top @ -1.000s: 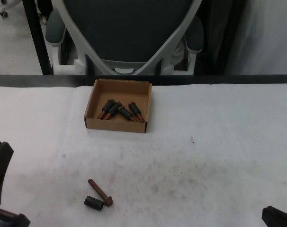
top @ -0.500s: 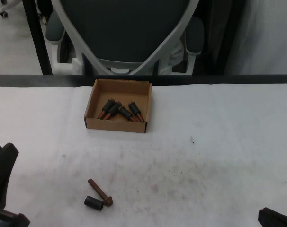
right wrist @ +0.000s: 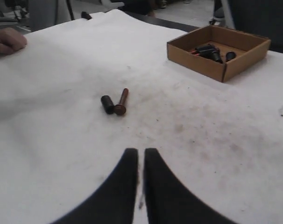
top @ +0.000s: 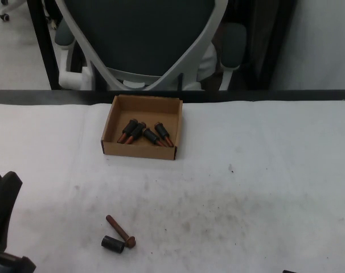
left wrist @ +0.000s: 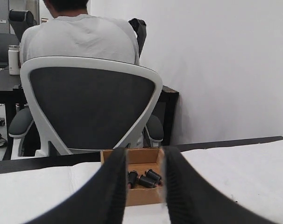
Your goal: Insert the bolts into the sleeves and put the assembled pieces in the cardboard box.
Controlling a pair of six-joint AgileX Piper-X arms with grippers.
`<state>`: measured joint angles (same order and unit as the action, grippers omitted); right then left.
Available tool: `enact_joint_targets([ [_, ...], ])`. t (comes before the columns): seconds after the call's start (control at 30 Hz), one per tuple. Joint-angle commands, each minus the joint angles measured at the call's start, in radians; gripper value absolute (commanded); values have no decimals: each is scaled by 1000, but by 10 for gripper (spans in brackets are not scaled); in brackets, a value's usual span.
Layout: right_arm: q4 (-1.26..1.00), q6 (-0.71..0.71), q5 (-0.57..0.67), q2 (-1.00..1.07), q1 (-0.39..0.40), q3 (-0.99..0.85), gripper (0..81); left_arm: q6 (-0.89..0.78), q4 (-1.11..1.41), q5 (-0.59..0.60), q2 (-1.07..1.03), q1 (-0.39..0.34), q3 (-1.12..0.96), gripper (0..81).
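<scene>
Setting: an office-type room used as a test lab.
- Bench (top: 263, 170): covered with a white sheet, smudged with dark marks toward its near edge.
- Office chair (top: 144, 34): dark mesh back, white frame and padded armrests, just beyond the bench's far edge.
- Black desk (left wrist: 1, 84): behind that chair, carrying a lidded container (left wrist: 14, 59).
- Second chair (left wrist: 21, 17): dark and high-backed, farther back.
- Wall (left wrist: 216, 70): plain white.
- Floor (top: 13, 57): pale and hard, with a castor (top: 4, 17) on it.
- Cardboard box (top: 138, 151): near the far edge, holding small assembled pieces (top: 144, 133) of hardware.
</scene>
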<state>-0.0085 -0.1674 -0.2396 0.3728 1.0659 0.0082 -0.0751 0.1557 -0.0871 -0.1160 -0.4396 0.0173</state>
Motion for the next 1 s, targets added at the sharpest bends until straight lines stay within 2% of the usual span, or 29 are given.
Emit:
enact_joint_targets([
  [0.0, 27, -55, 29, 12, 1, -30, 231, -16, -2, 7, 7, 0, -17, 266],
  [0.07, 84, -91, 29, 43, 1, -54, 317, -16, -2, 7, 7, 0, -17, 266],
  [0.13, 127, -112, 29, 84, 1, -82, 345, -16, -2, 7, 7, 0, -17, 266],
  [0.27, 126, -117, 29, 199, 1, -134, 313, -16, -2, 7, 7, 0, -17, 266],
  [0.7, 124, 4, 49, 686, 1, -443, 312, -16, -22, 7, 7, 0, -17, 266],
  [0.97, 128, 80, 129, 963, -8, -647, 312, -16, -32, 7, 7, 0, -17, 266],
])
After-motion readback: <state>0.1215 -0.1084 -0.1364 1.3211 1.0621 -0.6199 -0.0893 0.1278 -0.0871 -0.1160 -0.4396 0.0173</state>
